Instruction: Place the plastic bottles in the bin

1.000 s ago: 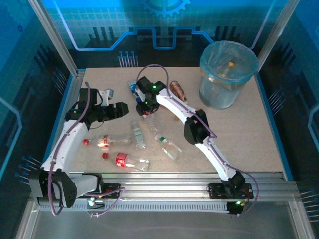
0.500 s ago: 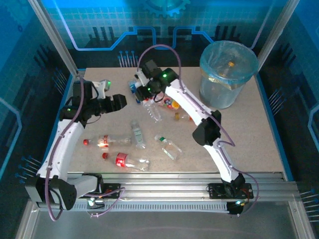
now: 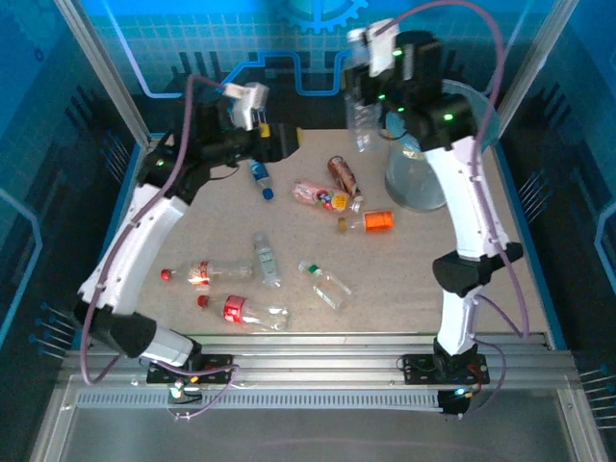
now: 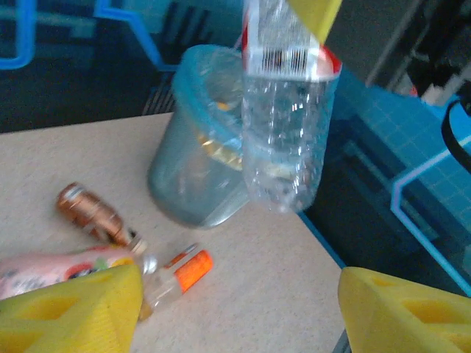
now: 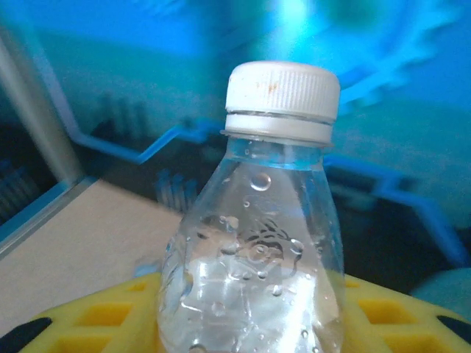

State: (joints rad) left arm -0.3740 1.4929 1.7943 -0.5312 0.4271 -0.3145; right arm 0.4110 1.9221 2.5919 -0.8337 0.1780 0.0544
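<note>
My right gripper [image 3: 371, 82] is raised high at the back, shut on a clear plastic bottle [image 3: 362, 114] with a white cap [image 5: 282, 92]. The bottle hangs just left of the bin [image 3: 438, 159], above rim height. In the right wrist view the bottle [image 5: 257, 243] stands between the yellow pads [image 5: 96, 320]. My left gripper [image 3: 277, 144] hovers open over the back left of the table with nothing between its fingers [image 4: 66, 309]. From there I see the bin [image 4: 199, 154] and the held bottle [image 4: 287, 132]. Several more bottles lie on the table, among them a brown one [image 3: 342, 175], a pink one [image 3: 320, 194] and an orange one [image 3: 371, 221].
Nearer the front lie two red-labelled bottles [image 3: 202, 273] [image 3: 245, 311], a clear one [image 3: 267, 260] and a green-capped one [image 3: 324, 284]. A blue-capped bottle [image 3: 260, 178] lies below the left gripper. Metal frame posts [image 3: 106, 72] stand at the back corners. The table's right edge [image 3: 525, 241] runs past the bin.
The right arm has lifted its bottle from the table's back middle up and right toward the bin. The left arm has risen and swung toward the back.
</note>
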